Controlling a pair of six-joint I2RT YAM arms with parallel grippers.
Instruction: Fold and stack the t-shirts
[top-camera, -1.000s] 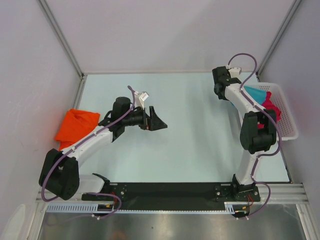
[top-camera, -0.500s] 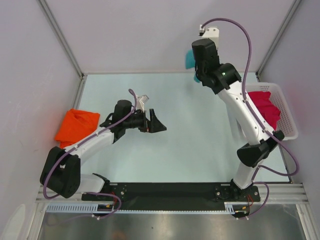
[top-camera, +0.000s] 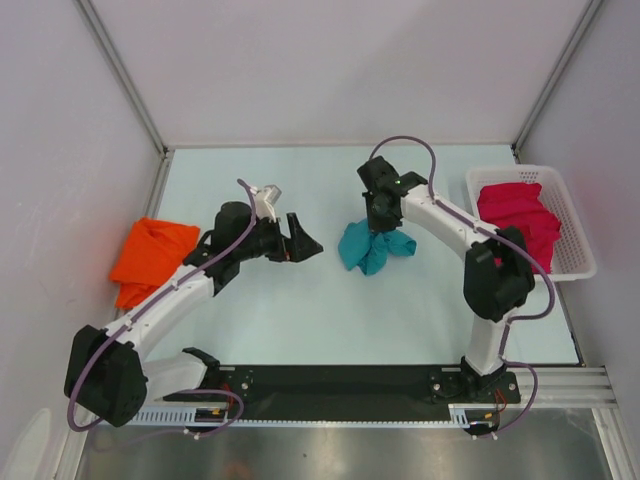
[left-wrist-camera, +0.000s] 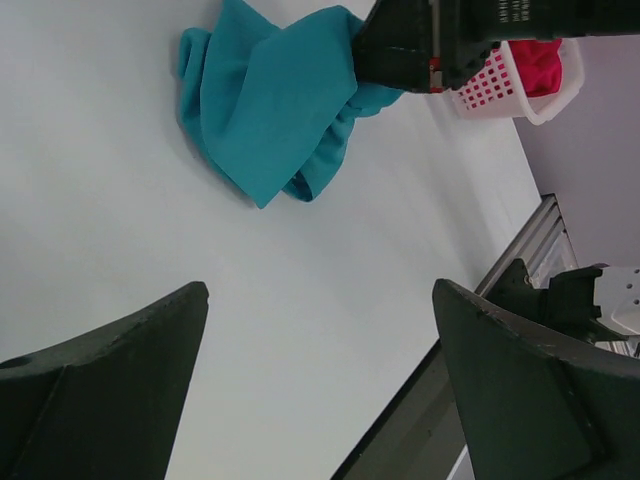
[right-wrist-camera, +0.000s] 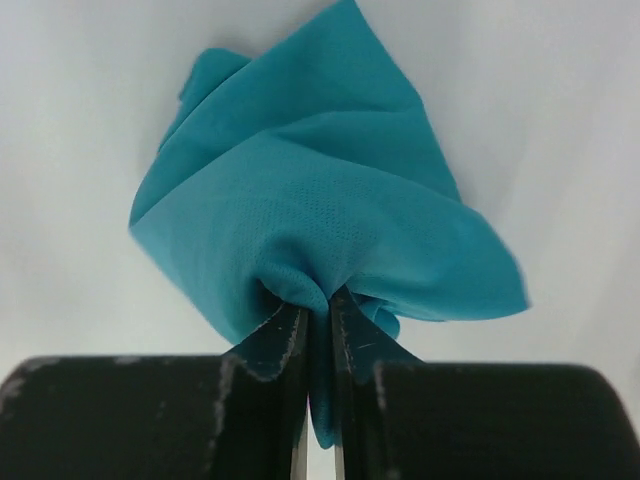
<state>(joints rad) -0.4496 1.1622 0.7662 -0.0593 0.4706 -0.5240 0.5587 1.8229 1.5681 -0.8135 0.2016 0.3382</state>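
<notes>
Right arm: right tool (right-wrist-camera: 318, 310) nearly closed, pinching a fold of the teal soft cloth t-shirt (right-wrist-camera: 320, 200).
Table middle: the teal t-shirt is bunched, its lower part resting on the pale table (top-camera: 300, 320).
Left arm: left tool (left-wrist-camera: 318, 300) wide open, empty, left of the teal t-shirt and apart from it.
Table left: bright orange cloth t-shirt (top-camera: 150, 255) lies at the edge.
Far right: magenta-pink cloth t-shirt (top-camera: 520, 215) heaped in the white slotted plastic basket (top-camera: 580, 262).
</notes>
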